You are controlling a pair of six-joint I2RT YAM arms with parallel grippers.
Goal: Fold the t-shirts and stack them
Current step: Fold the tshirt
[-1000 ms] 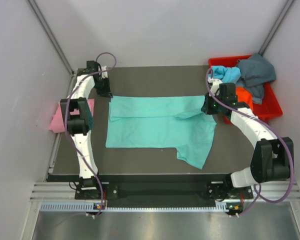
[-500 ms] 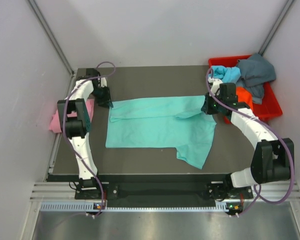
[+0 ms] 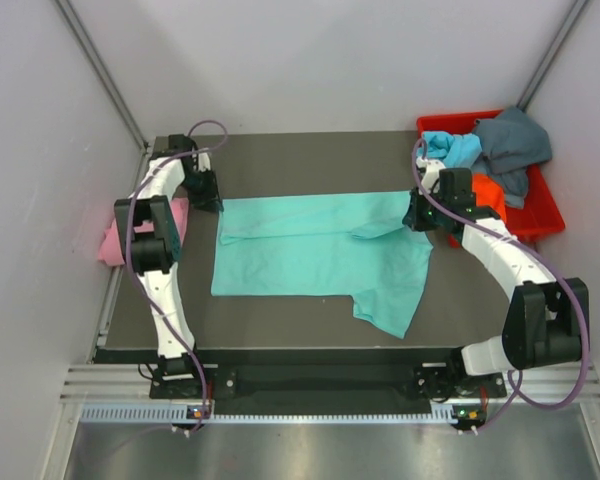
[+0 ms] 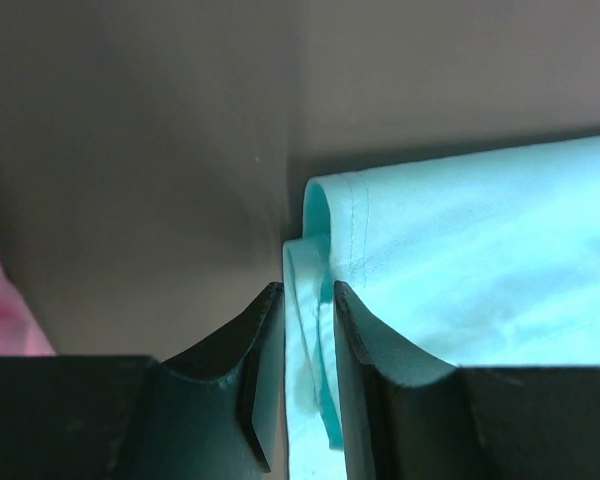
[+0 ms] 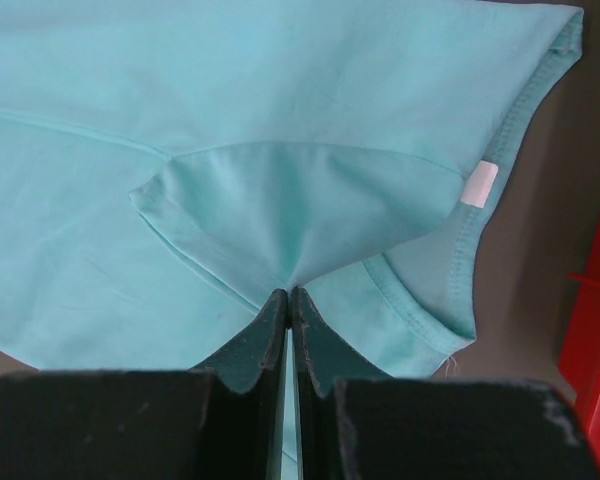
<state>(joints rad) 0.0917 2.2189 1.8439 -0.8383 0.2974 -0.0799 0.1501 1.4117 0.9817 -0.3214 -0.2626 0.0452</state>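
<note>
The left hand (image 4: 306,292) has loosened, jaws part-open astride the doubled hem of the teal t-shirt (image 3: 300,260); the right hand (image 5: 289,293), clamped tight, pinches a peak in the flat-spread cloth.

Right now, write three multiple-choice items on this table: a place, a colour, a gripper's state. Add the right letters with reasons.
1. The teal shirt lies: A) spread across the table; B) bunched at the near left corner; C) hanging off the far edge.
2. At the table's left edge lies a: A) white shirt; B) pink shirt; C) yellow shirt.
3. The right gripper is: A) wide open; B) shut on nothing; C) shut on the teal shirt.
Answers: 1 A, the top view shows it laid out; 2 B, pink shows there; 3 C, its wrist view shows teal cloth pinched.
</note>
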